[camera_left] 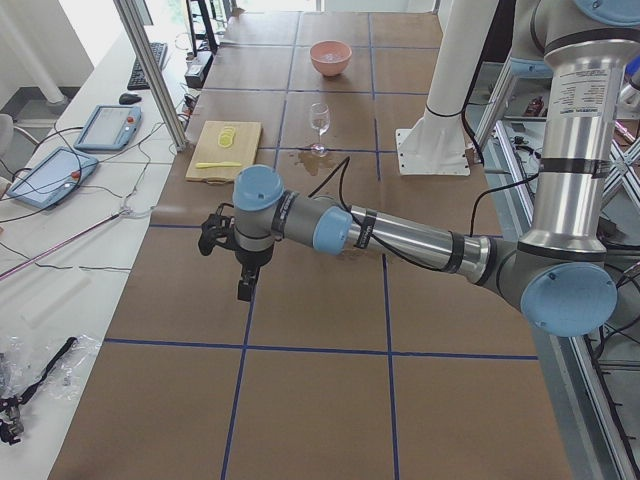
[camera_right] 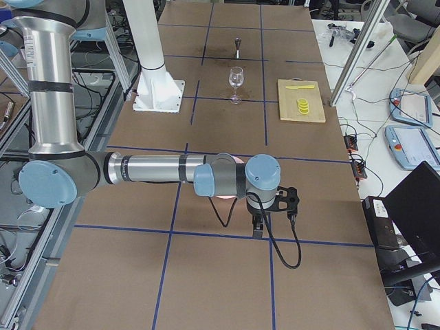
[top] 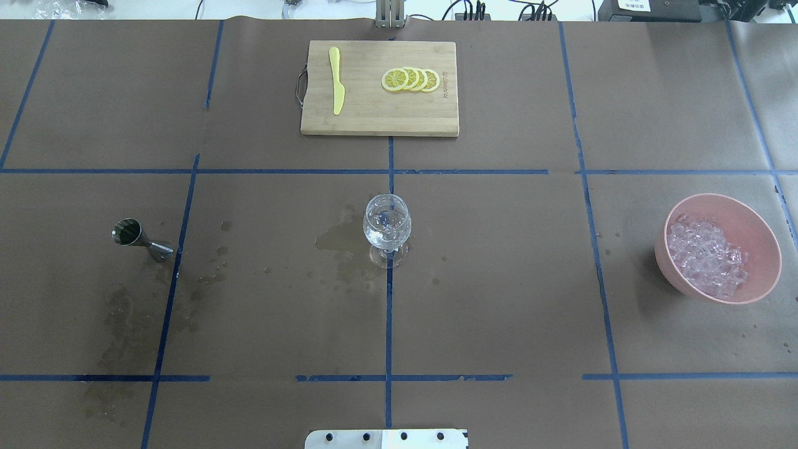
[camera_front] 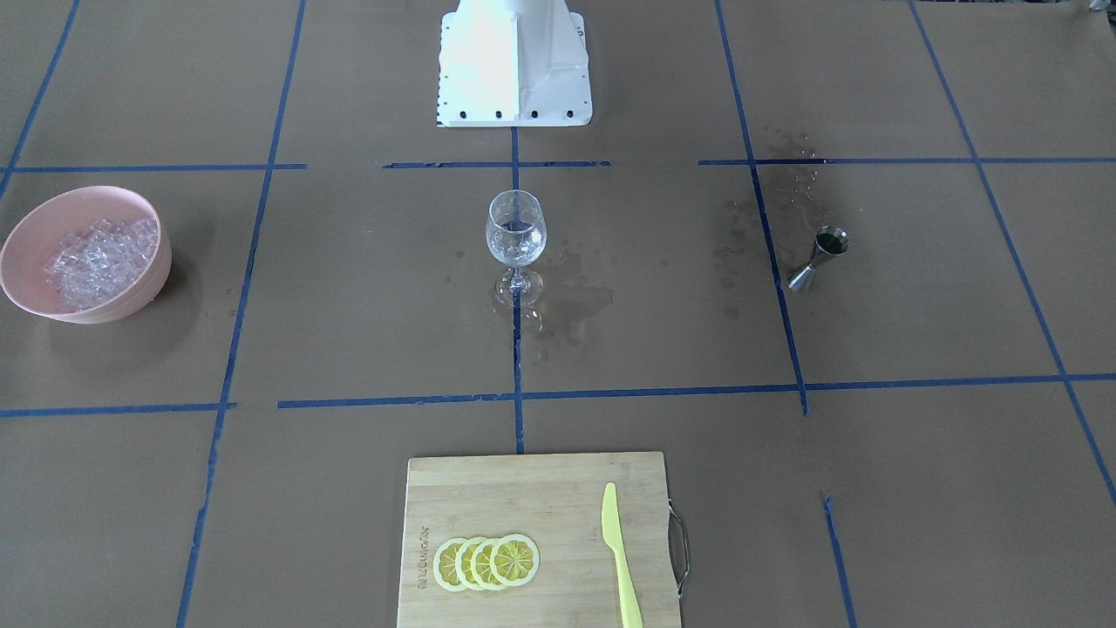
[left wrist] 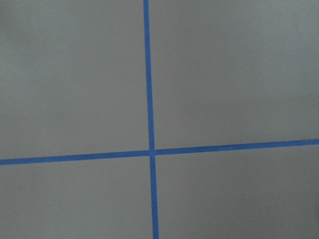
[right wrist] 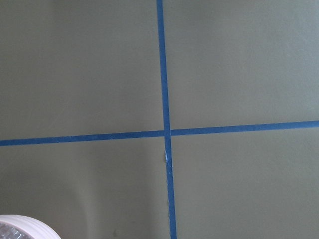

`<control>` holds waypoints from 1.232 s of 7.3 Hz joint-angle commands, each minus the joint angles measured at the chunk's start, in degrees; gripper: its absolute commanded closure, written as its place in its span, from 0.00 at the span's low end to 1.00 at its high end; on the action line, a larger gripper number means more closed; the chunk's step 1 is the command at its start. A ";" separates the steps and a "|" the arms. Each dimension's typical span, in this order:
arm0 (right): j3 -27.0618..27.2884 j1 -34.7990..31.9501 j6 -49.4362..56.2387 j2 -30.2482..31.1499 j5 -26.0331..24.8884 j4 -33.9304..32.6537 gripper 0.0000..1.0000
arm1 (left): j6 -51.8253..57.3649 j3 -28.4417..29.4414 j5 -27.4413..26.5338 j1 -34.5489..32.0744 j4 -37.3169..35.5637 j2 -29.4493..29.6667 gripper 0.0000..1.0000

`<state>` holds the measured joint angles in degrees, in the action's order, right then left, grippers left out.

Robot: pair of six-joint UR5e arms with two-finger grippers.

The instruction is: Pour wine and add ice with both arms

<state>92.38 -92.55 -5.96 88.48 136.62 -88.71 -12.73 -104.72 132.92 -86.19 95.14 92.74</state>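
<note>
At the far ends of the desk [top: 499, 312], my left arm [camera_left: 400, 235] and right arm [camera_right: 151, 168] hang out wide over brown cover and blue tape [left wrist: 147, 74].

Whether my left fingers [camera_left: 244, 282] and right fingers [camera_right: 258, 224] are spread or closed I cannot tell; only the side cameras catch them. Nearest in, the steel jigger [top: 133, 235] stands on my left and the pink bowl [top: 757, 227] of ice [top: 707, 257] on my right, I judge so that each arm has its own job. Between them the stemmed glass [top: 387, 226] sits on a tape line, within reach of both, seemingly with a little clear wine [top: 386, 237] in it and damp patches [top: 340, 240] around its foot. Farthest, the cutting board [top: 374, 112] carries lemon slices [top: 411, 79], a yellow knife [top: 336, 87] and a burnt-in mark too small to read.
</note>
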 commanded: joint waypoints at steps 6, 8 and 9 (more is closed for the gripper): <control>0.96 1.76 -1.06 -1.90 0.66 -0.14 0.00 | -39.61 -26.14 -18.39 25.26 16.04 -12.35 0.00; 1.48 2.11 -3.43 -2.00 2.59 0.12 0.00 | -47.00 -26.32 -26.78 33.14 33.99 -23.34 0.00; 2.35 2.11 -3.44 -1.91 2.51 -0.05 0.00 | -53.39 -26.50 -34.84 40.93 35.72 -24.78 0.00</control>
<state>93.92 -90.51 -8.95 86.57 138.73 -88.69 -59.36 -130.92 106.44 -53.23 125.41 71.68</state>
